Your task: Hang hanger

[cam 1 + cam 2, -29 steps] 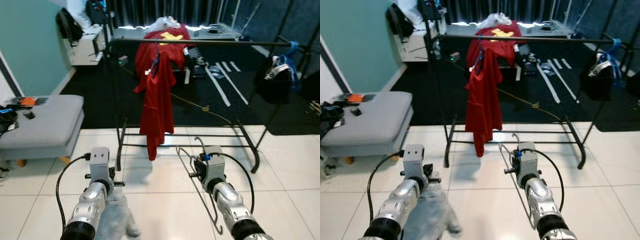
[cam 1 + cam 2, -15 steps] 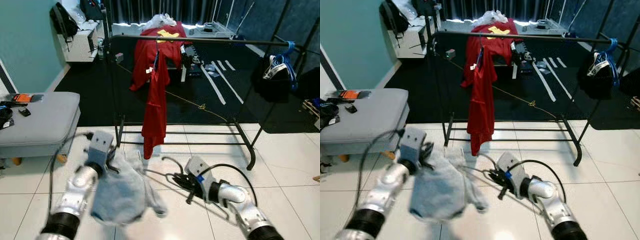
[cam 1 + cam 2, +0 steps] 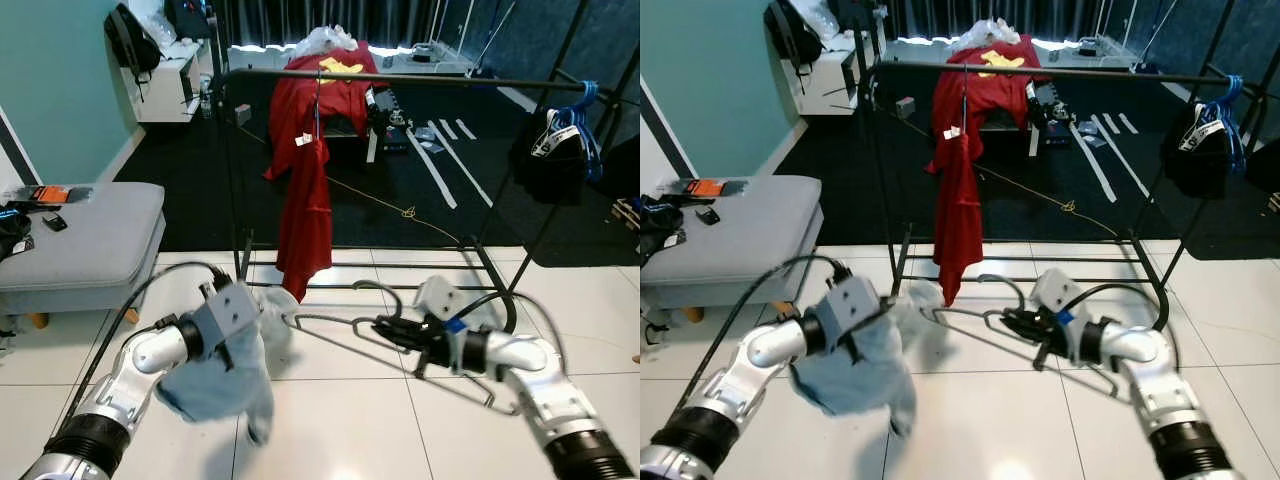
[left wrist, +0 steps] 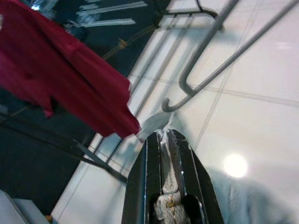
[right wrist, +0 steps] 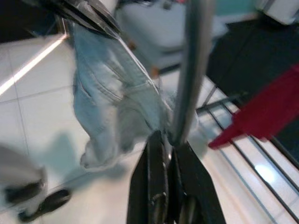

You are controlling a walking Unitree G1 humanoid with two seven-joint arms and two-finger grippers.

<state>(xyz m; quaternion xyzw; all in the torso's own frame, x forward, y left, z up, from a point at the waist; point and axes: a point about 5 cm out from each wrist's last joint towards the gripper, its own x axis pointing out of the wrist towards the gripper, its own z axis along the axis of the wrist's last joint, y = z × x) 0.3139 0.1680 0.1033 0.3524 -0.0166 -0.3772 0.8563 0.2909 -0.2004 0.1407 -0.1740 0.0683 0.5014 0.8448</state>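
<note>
A light blue cloth (image 3: 225,365) is pinched tight in the left gripper (image 4: 163,140) and is held low above the white tiled floor (image 3: 330,430). A thin wire hanger (image 3: 340,325) is clamped in the closed right gripper (image 3: 400,335). The hanger is stretched sideways between the two grippers, and its far end is touching the cloth. A black clothes rack (image 3: 400,82) is seen just behind, with a red shirt (image 3: 305,215) hung on its bar.
</note>
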